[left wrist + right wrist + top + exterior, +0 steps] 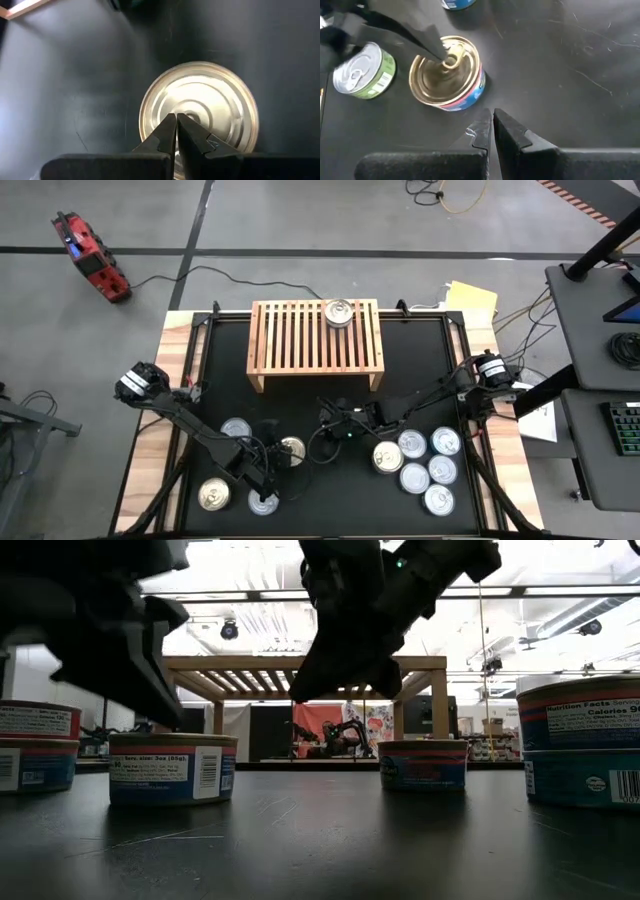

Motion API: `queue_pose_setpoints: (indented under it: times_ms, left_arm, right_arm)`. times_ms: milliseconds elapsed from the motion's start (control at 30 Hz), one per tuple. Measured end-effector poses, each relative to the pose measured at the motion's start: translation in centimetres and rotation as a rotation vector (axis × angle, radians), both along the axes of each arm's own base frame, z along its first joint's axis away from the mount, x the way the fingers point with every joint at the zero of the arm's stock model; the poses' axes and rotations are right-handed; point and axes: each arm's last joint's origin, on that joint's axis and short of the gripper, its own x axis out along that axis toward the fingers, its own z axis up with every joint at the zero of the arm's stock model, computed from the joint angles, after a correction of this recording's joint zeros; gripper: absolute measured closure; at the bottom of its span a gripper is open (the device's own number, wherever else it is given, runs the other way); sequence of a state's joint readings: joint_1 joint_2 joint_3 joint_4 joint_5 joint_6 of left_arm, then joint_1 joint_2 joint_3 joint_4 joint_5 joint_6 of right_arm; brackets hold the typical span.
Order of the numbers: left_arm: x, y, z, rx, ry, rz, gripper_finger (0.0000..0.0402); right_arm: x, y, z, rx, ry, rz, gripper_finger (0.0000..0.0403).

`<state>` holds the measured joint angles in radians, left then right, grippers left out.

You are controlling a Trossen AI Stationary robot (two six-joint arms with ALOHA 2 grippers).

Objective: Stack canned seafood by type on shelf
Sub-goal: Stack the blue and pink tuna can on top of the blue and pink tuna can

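Left gripper, jaws together, hovers over gold-lidded can at lower centre; right gripper likewise closed; next move requires opening to grasp for shelf

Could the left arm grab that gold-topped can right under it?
Probably, but not as it stands: the left gripper hangs directly over the gold-topped can with nothing between, yet its fingers are shut and would need to open first.
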<state>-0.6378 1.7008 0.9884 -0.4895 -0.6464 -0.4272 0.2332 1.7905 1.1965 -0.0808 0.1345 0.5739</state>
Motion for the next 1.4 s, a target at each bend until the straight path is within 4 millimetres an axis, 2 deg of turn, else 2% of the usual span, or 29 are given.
queue_pose_setpoints:
  times_ms: [200, 367, 733, 967, 1167, 1267, 1400]
  left_arm:
    - [-0.6, 0.0, 1.8, -0.035, 0.031, -0.026, 0.0401]
    - [-1.4, -0.3, 1.4, -0.111, 0.140, -0.079, 0.0401]
    - [-1.1, -0.9, 0.7, -0.133, 0.130, -0.087, 0.0401]
    - [-1.3, -1.0, 0.2, -0.129, 0.123, -0.070, 0.0401]
    - [-1.5, -1.3, 0.1, -0.130, 0.112, -0.059, 0.0401]
    - [-1.8, -1.5, 0.0, -0.120, 0.101, -0.057, 0.0401]
    - [-2.4, -1.8, -0.3, -0.099, 0.072, -0.039, 0.0401]
  right_arm:
    - [-0.1, -0.2, -0.6, 0.008, -0.039, -0.004, 0.0390]
    - [-0.3, -0.1, -1.1, 0.032, -0.096, -0.007, 0.0390]
    - [-0.3, 0.4, -1.8, 0.054, -0.145, 0.000, 0.0390]
    - [1.4, 0.9, -3.4, 0.039, -0.133, 0.012, 0.0390]
    - [2.8, 1.3, -3.3, 0.027, -0.153, 0.030, 0.0389]
    - [3.0, 1.3, -3.6, 0.022, -0.134, 0.034, 0.0376]
    - [3.1, 1.2, -3.6, 0.030, -0.113, 0.019, 0.0331]
